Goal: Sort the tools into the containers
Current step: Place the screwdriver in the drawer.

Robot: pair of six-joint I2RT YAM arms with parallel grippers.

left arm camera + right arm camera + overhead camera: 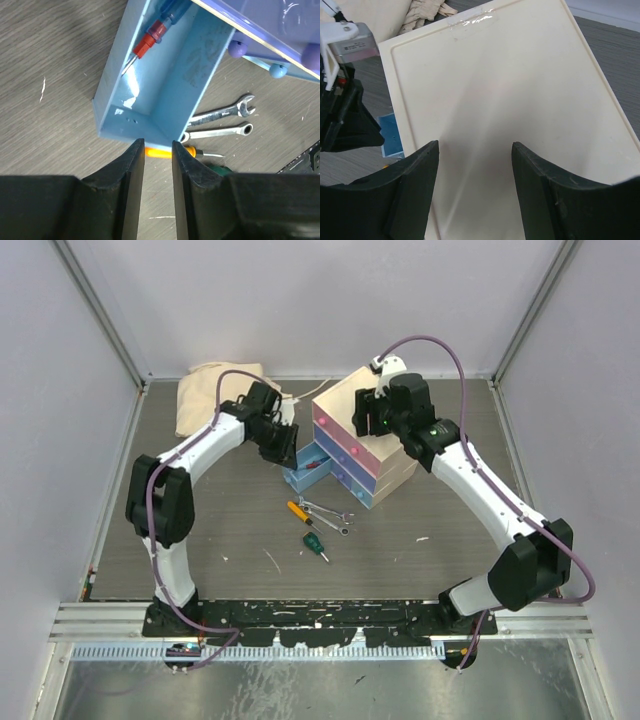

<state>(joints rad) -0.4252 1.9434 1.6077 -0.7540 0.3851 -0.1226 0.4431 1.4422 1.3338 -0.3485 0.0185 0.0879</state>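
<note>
Tools unsorted just in front of the light-blue drawer (112, 75): green-handled screwdriver (316, 545), orange-handled screwdriver (299, 511), two spanners (220, 113). The drawer is pulled out to receive them; a red-and-blue tool (150, 40) lies inside. Left gripper (158, 145) hangs above the drawer's front, jaws narrow, empty. Behind the drawer, right gripper (476, 147) is wide and empty over the chest (495, 75), probably steadying it.

Counted two spanners (220, 113) on the table. Counted two screwdrivers there as well: one orange-handled screwdriver (298, 510) and one green-handled screwdriver (316, 544). Found one tool (150, 40) with a red-and-blue handle inside one pulled-out light-blue drawer (200, 65). Noted one cream chest (345, 400) and one beige cloth bag (210, 390).
</note>
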